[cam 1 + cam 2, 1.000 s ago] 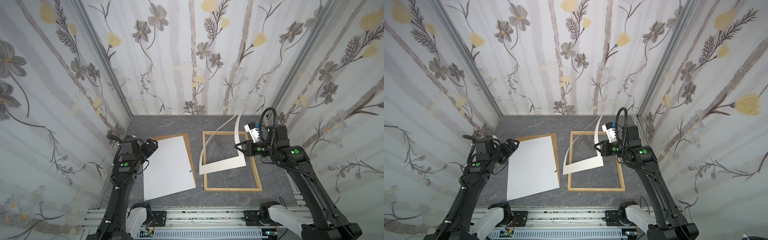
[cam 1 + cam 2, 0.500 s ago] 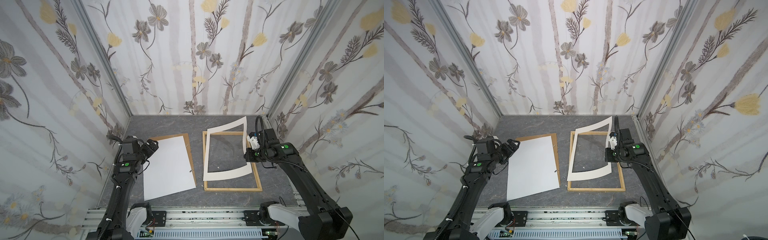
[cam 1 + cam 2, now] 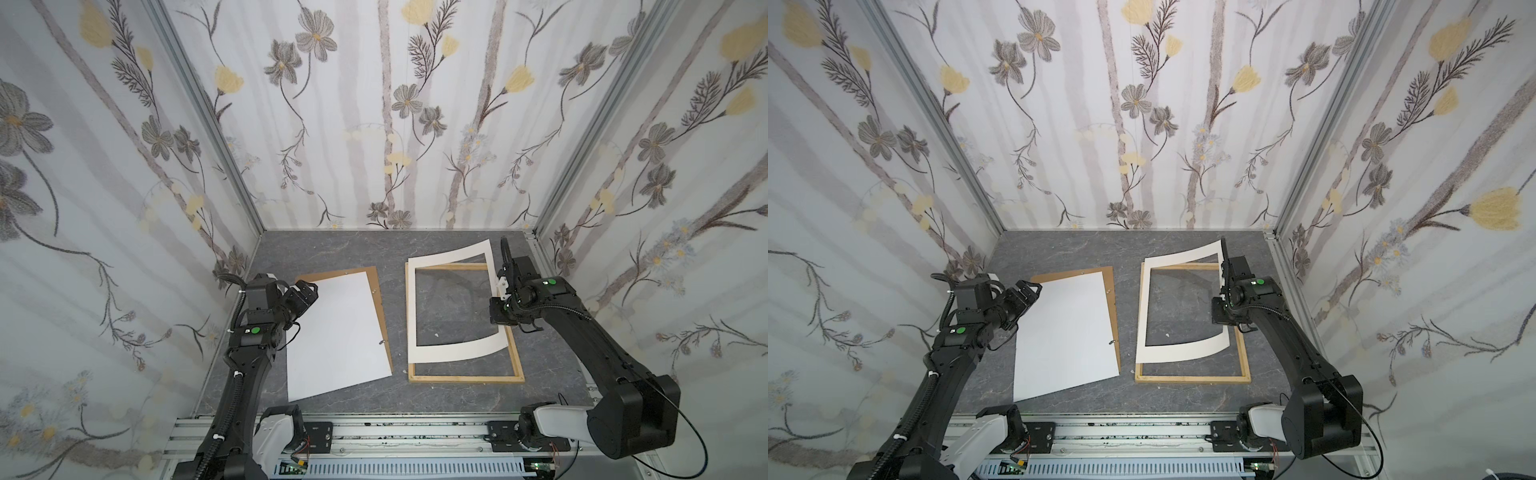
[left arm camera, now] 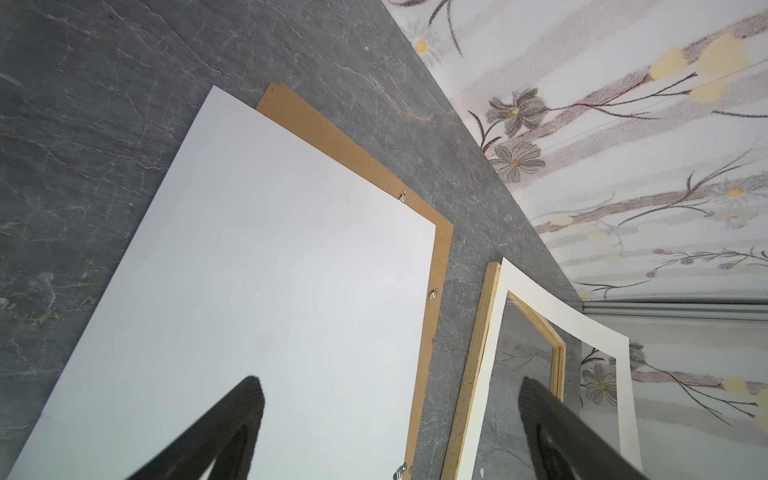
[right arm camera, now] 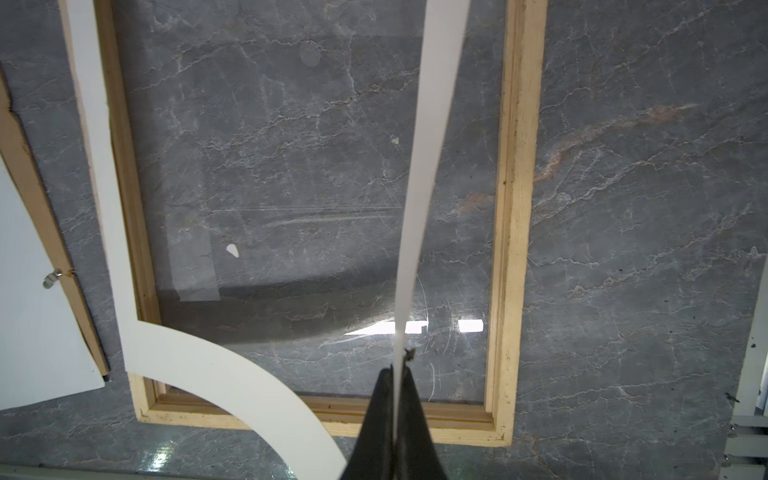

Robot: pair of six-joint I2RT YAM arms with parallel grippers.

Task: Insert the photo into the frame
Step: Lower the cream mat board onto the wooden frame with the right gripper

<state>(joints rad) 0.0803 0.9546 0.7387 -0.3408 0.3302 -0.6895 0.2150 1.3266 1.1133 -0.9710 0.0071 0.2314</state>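
Photo, large white rectangular paper sheet [image 3: 338, 336], lay on brown hardboard backing panel [image 4: 299, 120], long axis 12-to-6, at 5 o'clock of spread left gripper [image 3: 306, 291], nearer arm. Pale wooden rectangular frame [image 3: 465, 378] at photo's 3 o'clock; right gripper [image 5: 398, 374] pinched white card mat [image 3: 453, 351].

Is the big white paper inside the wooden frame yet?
Not yet, it is out. The large white paper sheet lies flat on the brown hardboard panel, beside the pale wooden picture frame.

Right gripper [image 3: 1223, 291] seemingly pinches white mat [image 3: 1183, 351]
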